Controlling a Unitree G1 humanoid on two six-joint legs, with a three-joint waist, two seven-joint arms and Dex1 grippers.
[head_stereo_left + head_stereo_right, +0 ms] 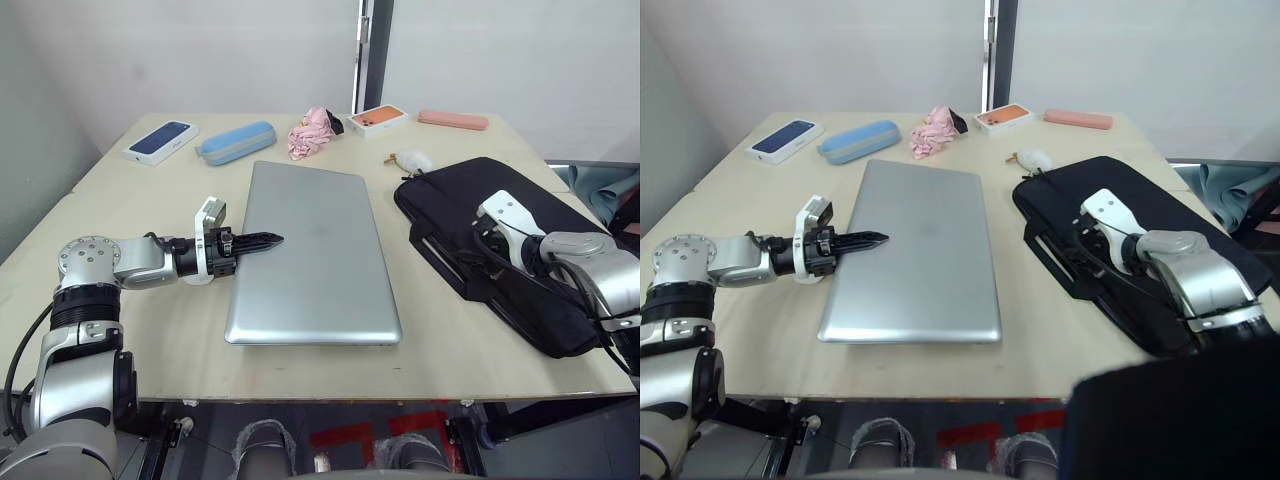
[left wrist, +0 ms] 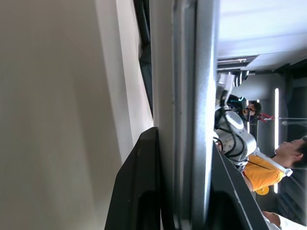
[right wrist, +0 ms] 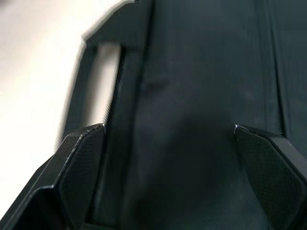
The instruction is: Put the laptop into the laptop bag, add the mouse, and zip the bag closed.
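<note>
One silver laptop [image 1: 315, 255] is held closed above the centre of the wooden table [image 1: 120, 215], with one black laptop bag [image 1: 500, 250] lying flat to its right, two short handles facing the laptop. One small white mouse [image 1: 416, 160] sits just beyond the bag's far corner. The left gripper [image 1: 262, 241] reaches in from the left, its two black fingers clamped on the laptop's left edge, one above the lid and one below. The right gripper [image 3: 168, 143] hovers over the bag near the handles, fingers spread wide apart with nothing between them. Along the far edge lie one phone box [image 1: 161, 140], one blue case [image 1: 236, 142], one pink cloth [image 1: 310, 133], one orange box [image 1: 380, 118] and one pink case [image 1: 453, 120].
</note>
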